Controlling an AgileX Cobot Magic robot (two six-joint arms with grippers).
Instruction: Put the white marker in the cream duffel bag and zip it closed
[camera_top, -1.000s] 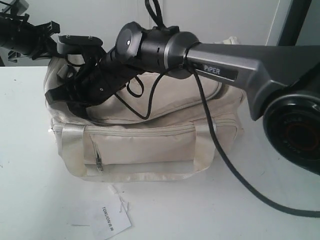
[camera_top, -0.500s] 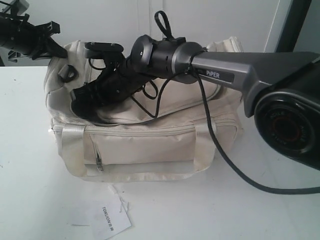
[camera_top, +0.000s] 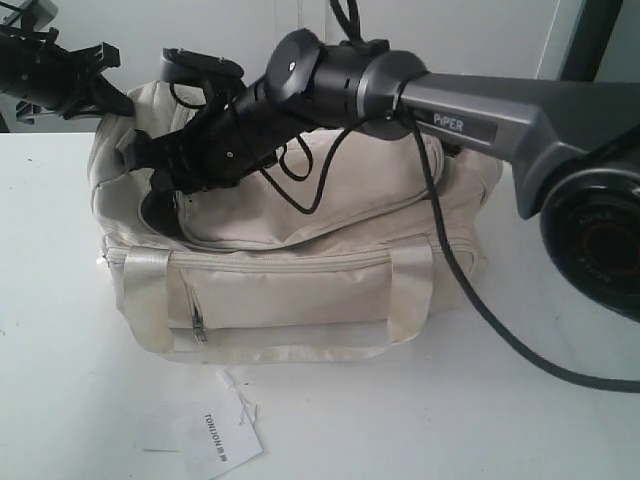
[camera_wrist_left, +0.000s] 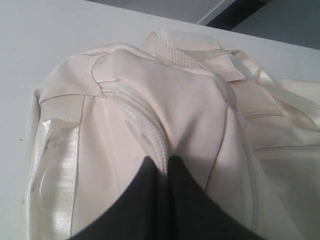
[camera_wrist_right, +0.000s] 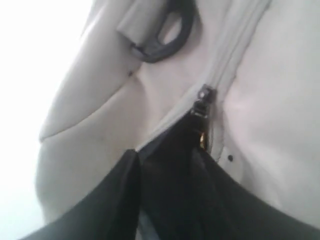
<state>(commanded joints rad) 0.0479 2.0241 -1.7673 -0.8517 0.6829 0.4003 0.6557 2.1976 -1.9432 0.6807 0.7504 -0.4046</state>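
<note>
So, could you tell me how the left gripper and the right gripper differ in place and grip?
The left gripper sits at the end of the cream duffel bag; the right gripper reaches across to its top zipper. The left gripper is shut on a zipped fabric ridge; the right gripper sits by the zipper slider, its grip unclear. Both are black and at the bag.

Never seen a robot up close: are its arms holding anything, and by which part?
Both hold the bag: the left fingers pinch the zipper seam at its end, and the right fingers seem to grip the zipper pull.
</note>
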